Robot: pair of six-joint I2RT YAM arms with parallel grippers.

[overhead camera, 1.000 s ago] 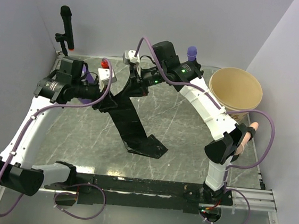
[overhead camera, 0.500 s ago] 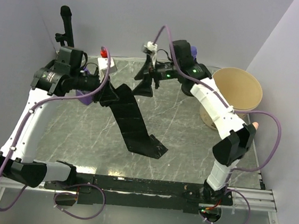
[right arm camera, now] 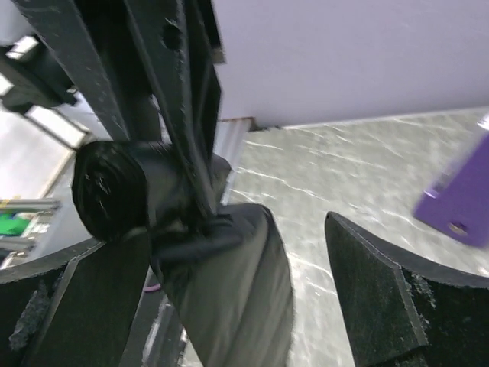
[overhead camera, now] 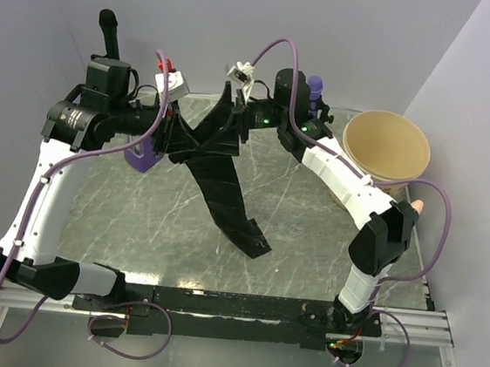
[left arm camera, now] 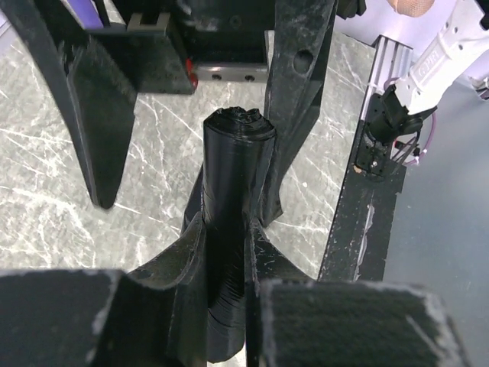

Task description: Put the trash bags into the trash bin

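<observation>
Bags hang far-centre, tail on the table, well left of the bin; only your top view shows that. Wrist views show the left end effector pinching the roll and the right end effector spread wide around it.

High downward overview from behind; two close wrist views, both on the trash bags

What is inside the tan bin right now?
Only the bin's pale inner wall shows; no black film lies in it. The trash bag hangs outside, off to its left. The near wall hides the lowest part inside.
</observation>
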